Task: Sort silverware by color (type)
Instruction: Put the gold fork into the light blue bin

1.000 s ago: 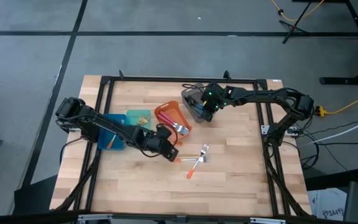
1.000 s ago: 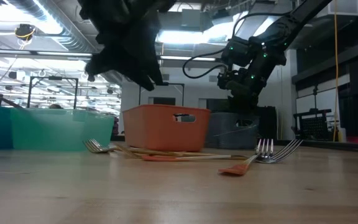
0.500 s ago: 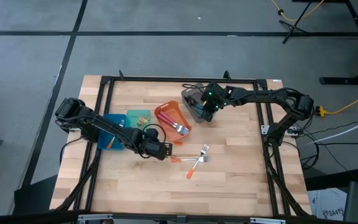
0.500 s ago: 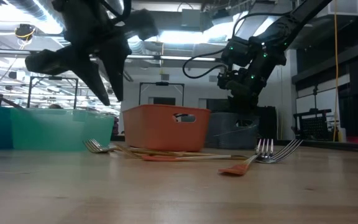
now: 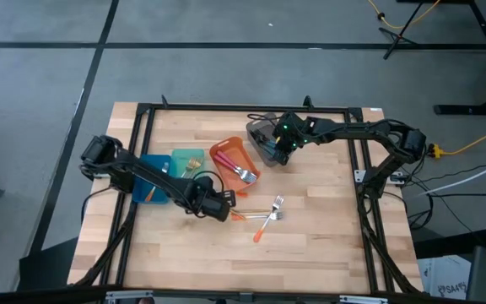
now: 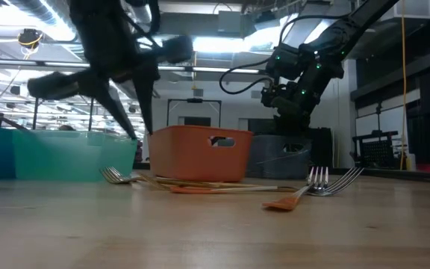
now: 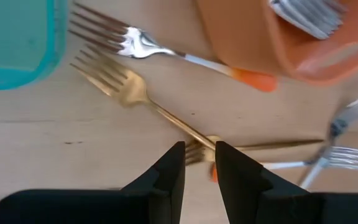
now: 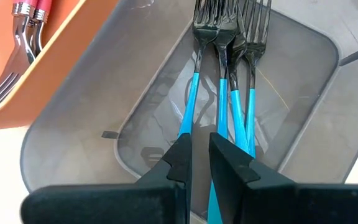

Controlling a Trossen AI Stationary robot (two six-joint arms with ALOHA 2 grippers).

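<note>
Gold fork [image 7: 132, 94]: flat on the wooden table [image 5: 310, 228], beside the teal bin [image 7: 17, 43].
Left gripper [image 7: 199, 163]: above its handle, fingers narrowly apart, holding nothing.
Right gripper [image 8: 199, 157]: narrow gap, over blue-handled forks [image 8: 225, 93] in the grey bin [image 8: 98, 130]; grip unclear.

Cut off by the left wrist view's edge: forks in the orange bin [image 7: 272, 46]. Hidden behind the right tool [image 8: 201, 163]: lower ends of the blue-handled forks [image 8: 222, 109]. Too small overhead: contents of the teal bin [image 5: 187, 160].
</note>
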